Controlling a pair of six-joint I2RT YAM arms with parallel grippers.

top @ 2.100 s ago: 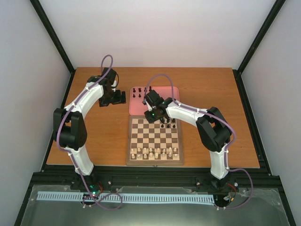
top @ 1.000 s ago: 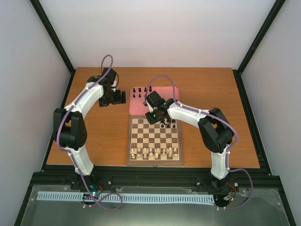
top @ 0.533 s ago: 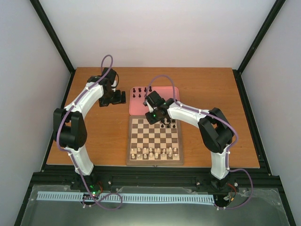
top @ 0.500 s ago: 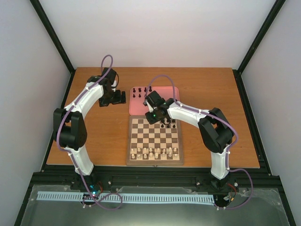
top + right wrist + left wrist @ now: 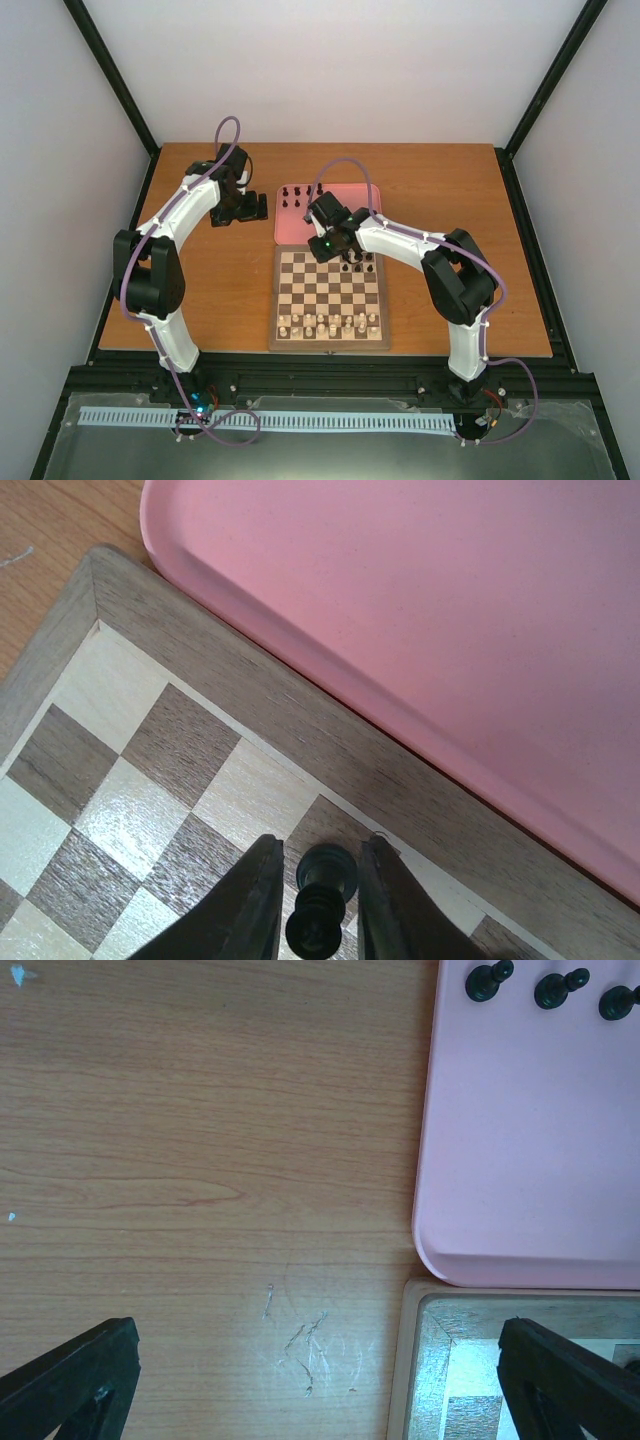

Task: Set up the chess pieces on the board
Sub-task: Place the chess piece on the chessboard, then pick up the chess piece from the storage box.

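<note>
The right pincer (image 5: 322,858) hung over the far row of the chessboard (image 5: 330,346), which lay mid-worktop close to the near edge. Its fingers (image 5: 250,905) stood narrowly apart on either side of one upright black chess piece (image 5: 316,920). The wrist view did not settle whether they pressed on it or merely flanked it. The piece stood over a dark square just inside the board's far border. Its kind was too small to tell.

More black pieces (image 5: 355,265) stood on the board's far right squares, and others (image 5: 300,190) lined the far edge of the pink tray (image 5: 290,228), just beyond the board. Cream pieces (image 5: 330,322) filled the near rows.

Such a piece was probably very light, rigid and smooth, with a narrow base, so it would tip at a slight knock. The neck below the head looked the safest hold.

The left pincer (image 5: 320,1385) hovered wide apart over bare worktop, left of the tray, holding nothing.
</note>
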